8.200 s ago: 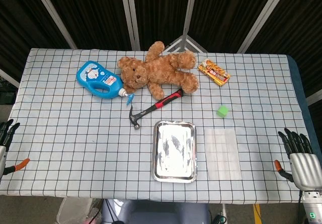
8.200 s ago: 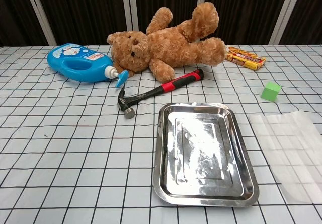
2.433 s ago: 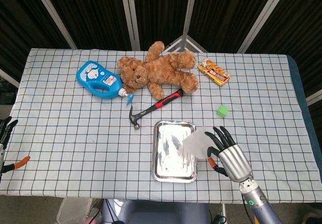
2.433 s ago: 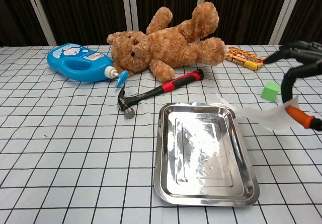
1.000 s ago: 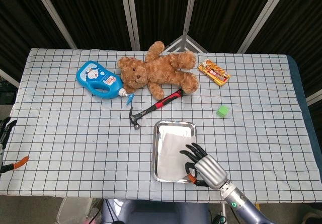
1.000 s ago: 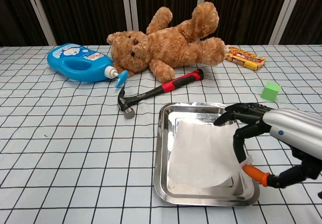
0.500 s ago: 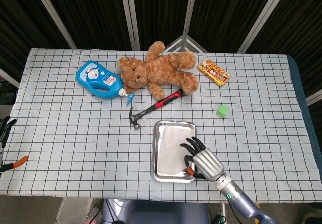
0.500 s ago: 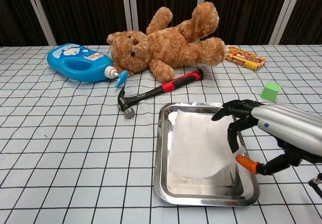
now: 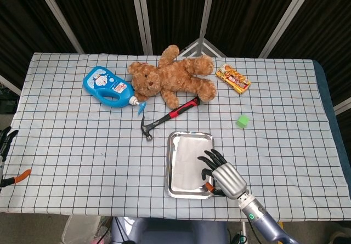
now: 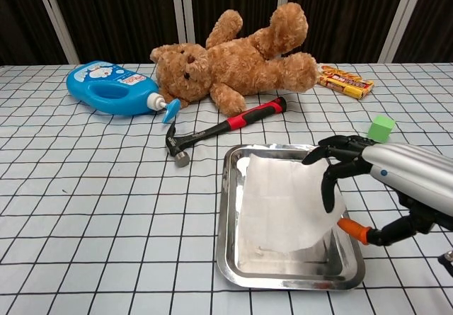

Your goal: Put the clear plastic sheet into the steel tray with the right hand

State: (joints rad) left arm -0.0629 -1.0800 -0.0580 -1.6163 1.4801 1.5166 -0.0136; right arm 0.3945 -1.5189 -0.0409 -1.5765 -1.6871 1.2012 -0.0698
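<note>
Currently the right hand is open at the right edge of the white sheet, thumb and fingers apart, the sheet lying draped inside the metal tray at the table's near edge, while the left hand hangs beside the table, grasp indeterminable.

Right hand, fingers downward

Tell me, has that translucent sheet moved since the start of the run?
Yes. The translucent sheet has gone left from the bare cloth into the steel tray, beside the hammer; the right hand is at its right edge.
</note>
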